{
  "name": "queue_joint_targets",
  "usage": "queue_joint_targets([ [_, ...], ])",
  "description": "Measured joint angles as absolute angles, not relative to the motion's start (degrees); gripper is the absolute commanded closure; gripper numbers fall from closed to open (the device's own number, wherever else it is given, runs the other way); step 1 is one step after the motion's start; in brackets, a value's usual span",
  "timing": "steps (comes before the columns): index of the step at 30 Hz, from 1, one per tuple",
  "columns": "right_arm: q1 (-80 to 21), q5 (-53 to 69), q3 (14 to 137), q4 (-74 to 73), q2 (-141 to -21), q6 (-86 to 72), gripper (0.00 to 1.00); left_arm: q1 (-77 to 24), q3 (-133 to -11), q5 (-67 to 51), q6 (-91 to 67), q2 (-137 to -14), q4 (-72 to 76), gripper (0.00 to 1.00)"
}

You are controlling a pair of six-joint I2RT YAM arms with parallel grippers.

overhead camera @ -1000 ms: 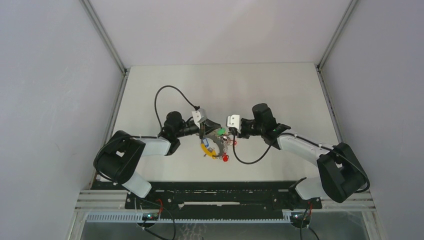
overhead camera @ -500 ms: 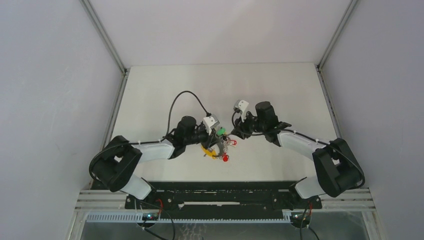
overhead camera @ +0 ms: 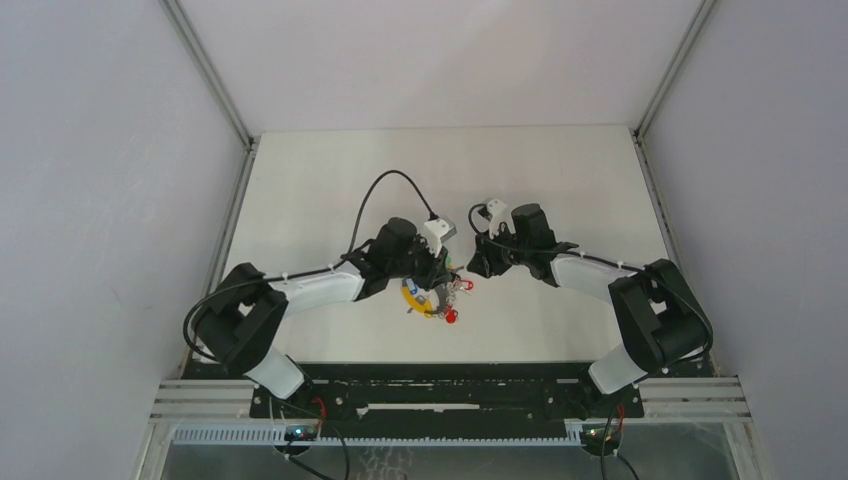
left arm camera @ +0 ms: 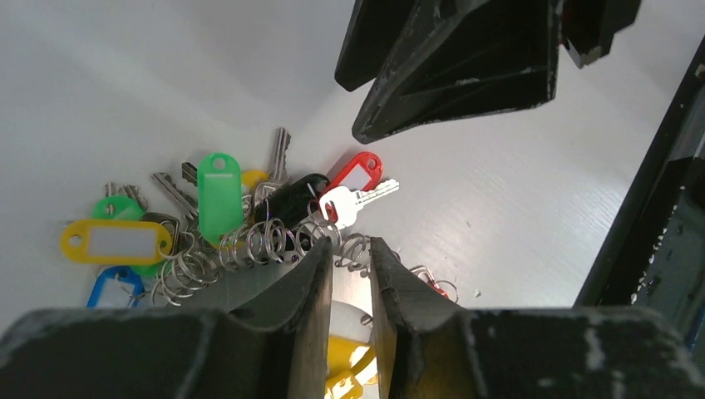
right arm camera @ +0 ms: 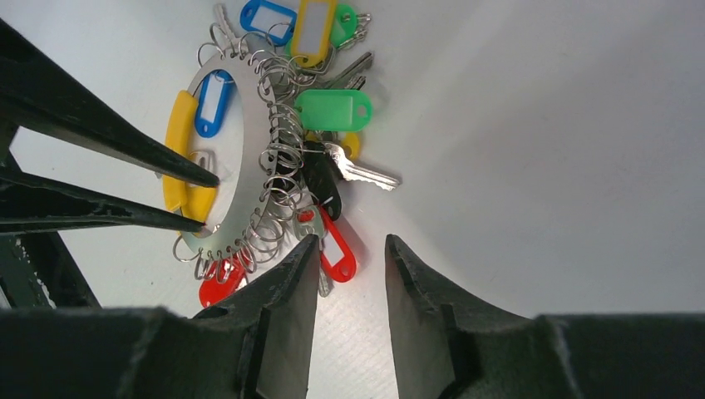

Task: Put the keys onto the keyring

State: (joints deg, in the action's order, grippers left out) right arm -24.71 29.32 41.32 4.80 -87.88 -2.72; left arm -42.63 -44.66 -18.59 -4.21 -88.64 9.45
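The left pincer (right arm camera: 208, 201) is nearly shut and the right pincer (right arm camera: 351, 238) part open, pinching nothing. The keyring (right arm camera: 252, 166) lies on the counter (overhead camera: 330, 170), with the left pincer at its 12 o'clock edge and a red-tagged key (right arm camera: 337, 253) at 5 o'clock. Threading seems unfinished. The next move needs a precise pinch there.

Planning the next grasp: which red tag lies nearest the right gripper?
The red tag with the white label just before the right gripper; the other red tag lies aside.
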Motion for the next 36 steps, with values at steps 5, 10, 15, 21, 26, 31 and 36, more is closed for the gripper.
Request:
queue_joint_targets([
  [5,-24.7,28.6,41.3,5.7,-88.3,-3.8,0.64,-42.6,-49.6,-20.2,-7.0,-93.8,5.8,0.79],
  [10,-24.5,28.1,41.3,5.8,-88.3,-4.1,0.64,-42.4,-53.5,-21.7,-8.1,-98.5,2.0,0.79],
  [15,-24.3,28.0,41.3,6.0,-88.3,-4.1,0.64,-41.6,-54.6,-21.9,-8.5,-100.0,-1.5,0.78],
  [21,-24.1,28.1,41.3,6.4,-88.3,-4.3,0.64,-41.2,-56.1,-21.9,-8.4,-100.7,-4.2,0.77],
  [26,-24.1,28.1,41.3,6.5,-88.3,-4.4,0.64,-41.2,-56.6,-21.6,-8.4,-101.2,-5.5,0.76],
  [31,-24.1,28.4,41.3,6.5,-88.3,-4.5,0.64,-41.2,-57.3,-21.1,-8.2,-101.3,-6.6,0.75],
  [36,-24.0,28.6,41.3,6.5,-88.3,-4.5,0.64,-41.2,-57.5,-20.8,-7.8,-101.3,-6.9,0.75],
])
